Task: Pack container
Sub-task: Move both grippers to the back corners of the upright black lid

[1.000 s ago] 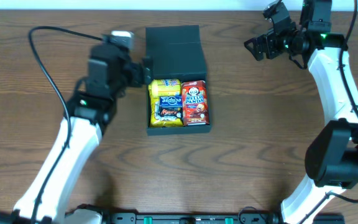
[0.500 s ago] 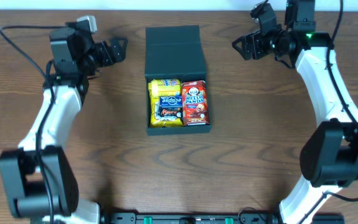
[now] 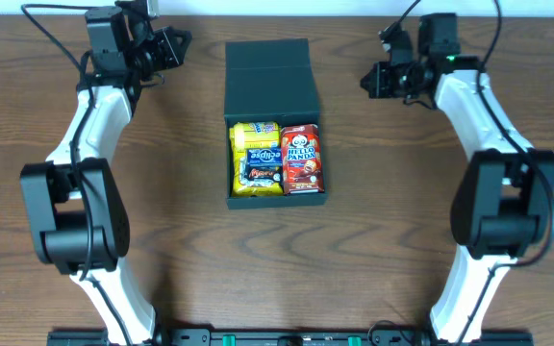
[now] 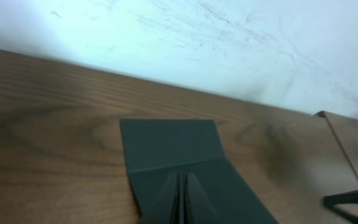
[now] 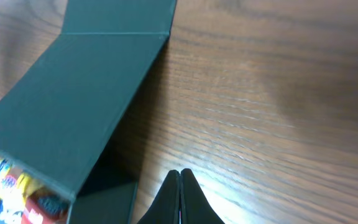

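The container (image 3: pixel 275 201), a matte black shallow box, sits mid-table with its flap lid (image 3: pixel 269 79) laid open toward the far edge. Inside lie a yellow packet (image 3: pixel 254 134), a dark Eclipse pack (image 3: pixel 263 160) and a red Hello Panda box (image 3: pixel 302 160). My left gripper (image 3: pixel 179 40) hangs shut and empty at the far left, apart from the lid; in the left wrist view its gripper (image 4: pixel 182 186) points at the lid (image 4: pixel 169 143). My right gripper (image 3: pixel 368 79) is shut and empty right of the lid; its gripper (image 5: pixel 180 175) hovers over bare wood beside the container (image 5: pixel 82 99).
A white wall (image 4: pixel 229 43) runs along the table's far edge. Both arms' white links (image 3: pixel 94 115) (image 3: pixel 493 115) reach down the left and right sides of the wooden table (image 3: pixel 402 240). Black cables (image 3: pixel 56 14) loop near the left arm.
Both grippers went from open to shut. The left arm swung away from the container's left side up to the far left corner. The right gripper shifted slightly left and lower.
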Robot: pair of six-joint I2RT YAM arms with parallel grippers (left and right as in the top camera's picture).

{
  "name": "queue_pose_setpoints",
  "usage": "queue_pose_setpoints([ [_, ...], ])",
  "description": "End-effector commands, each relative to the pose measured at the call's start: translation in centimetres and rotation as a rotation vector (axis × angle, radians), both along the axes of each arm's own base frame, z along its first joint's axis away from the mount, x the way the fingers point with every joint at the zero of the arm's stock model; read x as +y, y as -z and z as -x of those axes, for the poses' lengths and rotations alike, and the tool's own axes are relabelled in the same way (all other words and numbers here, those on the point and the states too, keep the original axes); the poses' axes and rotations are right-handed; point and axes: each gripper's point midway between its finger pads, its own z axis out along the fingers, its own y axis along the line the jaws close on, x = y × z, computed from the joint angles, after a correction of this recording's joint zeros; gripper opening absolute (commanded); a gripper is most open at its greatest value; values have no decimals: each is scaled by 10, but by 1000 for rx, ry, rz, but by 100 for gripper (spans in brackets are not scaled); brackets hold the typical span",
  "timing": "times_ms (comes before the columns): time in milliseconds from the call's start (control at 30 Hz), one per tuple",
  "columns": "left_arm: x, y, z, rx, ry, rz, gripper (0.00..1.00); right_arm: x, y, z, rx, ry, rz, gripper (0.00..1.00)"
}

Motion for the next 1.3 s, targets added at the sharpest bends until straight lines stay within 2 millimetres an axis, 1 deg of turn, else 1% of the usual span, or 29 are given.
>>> queue_pose_setpoints([
  [0, -3, -7, -11, 8, 7, 55, 6, 27, 20, 3, 88, 15, -102, 2],
  [100, -1, 10, -16, 87, -18, 90, 6, 44, 36, 1, 130, 24, -169, 1],
  [200, -2, 36, -16, 220, -34, 123, 6, 59, 53, 1, 173, 12, -243, 1],
  [300, -11, 56, -13, 312, -3, 147, 6, 71, 63, 0, 205, -5, -335, 1],
  [400, -21, 73, -9, 381, 15, 161, 6, 74, 73, -2, 242, 25, -378, 1],
  [500, -28, 91, 0, 463, 12, 174, 6, 75, 81, -1, 273, 47, -392, 1],
  [633, -38, 107, 12, 543, 17, 166, 6, 78, 81, -1, 276, 38, -402, 2],
  [700, -39, 118, 20, 589, -3, 125, 6, 81, 81, 1, 281, 34, -404, 1],
  [833, -42, 126, 30, 633, -6, 88, 6, 90, 82, 4, 285, 17, -401, 1],
  [967, -37, 133, 35, 666, -35, 61, 6, 98, 84, 8, 292, 3, -398, 1],
  [1133, -35, 136, 40, 697, -42, 57, 6, 100, 86, 9, 298, 3, -399, 1],
  [1267, -30, 142, 47, 735, -65, 33, 6, 101, 83, 4, 281, 8, -408, 2],
])
